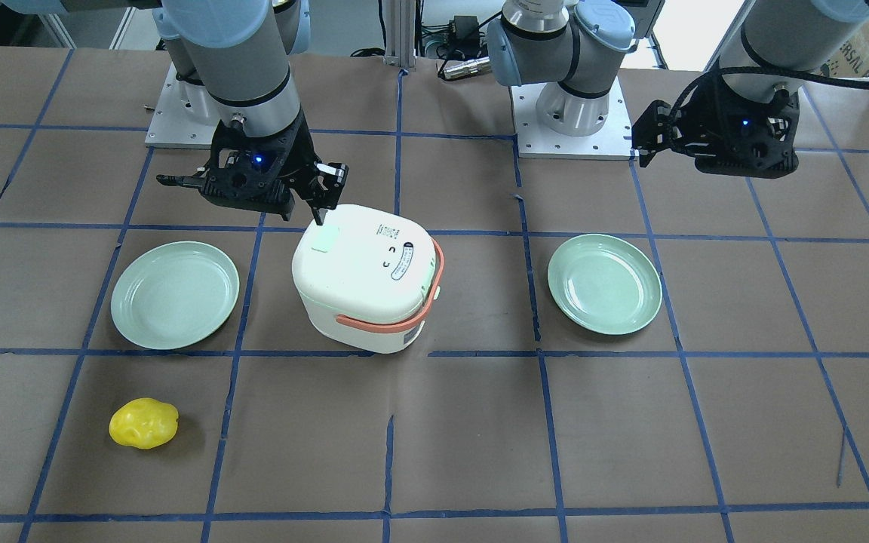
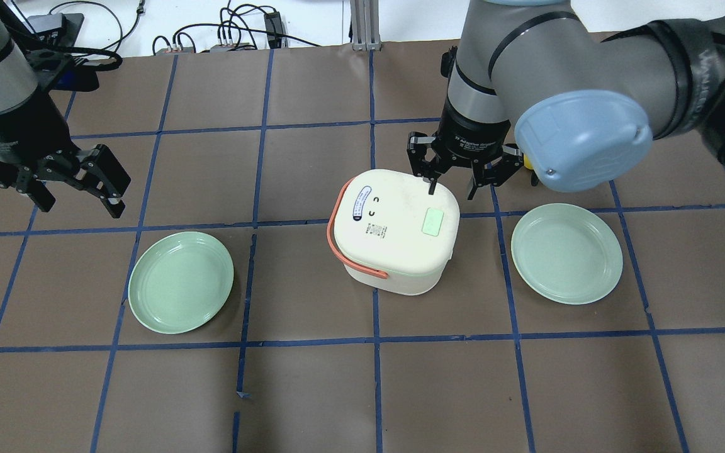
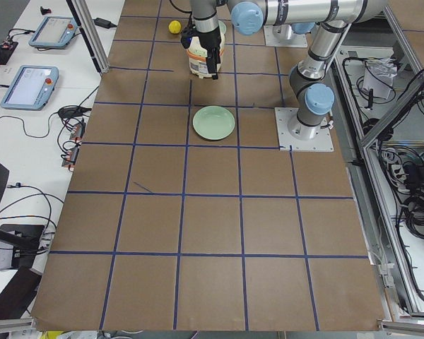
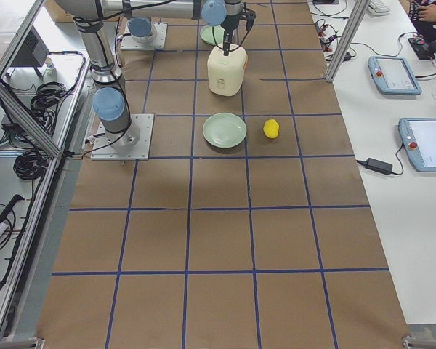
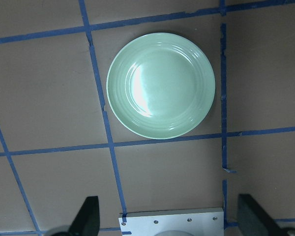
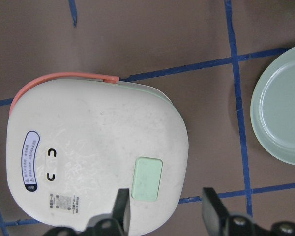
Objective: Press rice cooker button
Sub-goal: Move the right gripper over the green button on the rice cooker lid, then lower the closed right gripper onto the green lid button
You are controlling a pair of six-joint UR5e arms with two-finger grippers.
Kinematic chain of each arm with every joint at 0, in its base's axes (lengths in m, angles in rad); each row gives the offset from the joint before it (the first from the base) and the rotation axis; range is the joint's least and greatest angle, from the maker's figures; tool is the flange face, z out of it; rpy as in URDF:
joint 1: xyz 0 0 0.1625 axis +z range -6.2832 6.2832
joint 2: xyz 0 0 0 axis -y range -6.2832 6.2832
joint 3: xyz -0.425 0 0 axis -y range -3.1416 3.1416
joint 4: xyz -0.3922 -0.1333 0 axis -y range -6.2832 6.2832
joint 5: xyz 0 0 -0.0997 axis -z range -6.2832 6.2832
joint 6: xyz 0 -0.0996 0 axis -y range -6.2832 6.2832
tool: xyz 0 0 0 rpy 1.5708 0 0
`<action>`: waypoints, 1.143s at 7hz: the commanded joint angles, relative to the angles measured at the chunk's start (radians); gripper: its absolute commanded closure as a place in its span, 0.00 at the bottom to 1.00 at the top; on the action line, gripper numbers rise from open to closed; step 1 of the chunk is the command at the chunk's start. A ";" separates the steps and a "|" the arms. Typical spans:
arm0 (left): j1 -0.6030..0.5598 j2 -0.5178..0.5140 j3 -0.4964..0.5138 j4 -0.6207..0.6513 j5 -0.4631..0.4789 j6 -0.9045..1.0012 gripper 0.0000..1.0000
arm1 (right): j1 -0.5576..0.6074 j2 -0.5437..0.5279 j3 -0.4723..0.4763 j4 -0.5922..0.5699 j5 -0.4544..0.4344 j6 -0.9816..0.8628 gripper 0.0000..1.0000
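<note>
The white rice cooker [image 1: 365, 275] stands mid-table with its lid shut and a coral-orange handle band. It also shows in the overhead view [image 2: 394, 229] and the right wrist view [image 6: 93, 167]. Its mint-green button [image 2: 432, 221] sits on the lid near the robot-side edge and also shows in the right wrist view [image 6: 147, 178]. My right gripper [image 2: 452, 187] is open and empty. One finger hangs over the lid edge just beside the button, the other past the cooker's side [image 6: 167, 211]. My left gripper [image 2: 79, 202] is open and empty, high and far from the cooker.
Two mint-green plates flank the cooker: one on my left [image 2: 181, 282], below the left wrist camera [image 5: 161, 85], and one on my right [image 2: 567, 253]. A yellow lumpy object [image 1: 143, 423] lies beyond the right plate. The arm bases [image 1: 569, 113] stand behind the cooker.
</note>
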 commanded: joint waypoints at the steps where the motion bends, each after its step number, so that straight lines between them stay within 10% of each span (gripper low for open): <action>1: 0.000 0.000 0.000 0.000 0.000 0.000 0.00 | 0.036 0.002 0.014 -0.011 0.000 0.036 0.79; 8: 0.000 0.000 0.000 0.000 0.000 0.000 0.00 | 0.041 0.034 0.091 -0.174 -0.015 -0.004 0.77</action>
